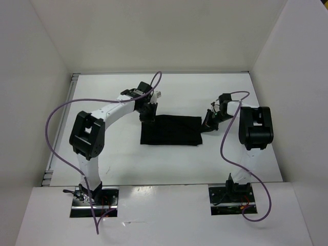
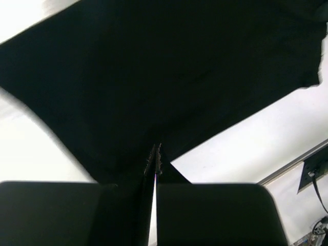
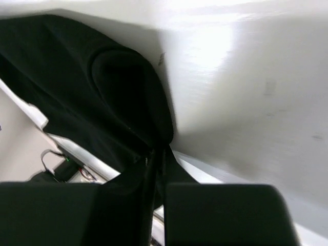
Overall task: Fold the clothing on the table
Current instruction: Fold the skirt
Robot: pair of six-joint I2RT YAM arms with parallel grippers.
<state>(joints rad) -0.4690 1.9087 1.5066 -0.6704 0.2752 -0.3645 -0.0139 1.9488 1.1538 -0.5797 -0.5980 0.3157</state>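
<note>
The black clothing lies as a flat rectangle in the middle of the white table. My left gripper is at its far left corner, jaws shut on the fabric edge; the cloth spreads out ahead of it. My right gripper is at the cloth's right edge. Its jaws are pinched together on a raised fold of the clothing, and the bunched fabric stretches away to the left over the table.
White walls enclose the table on the left, back and right. Purple cables loop off both arms. A metal rail runs along the table's left edge. The arm bases stand at the near edge.
</note>
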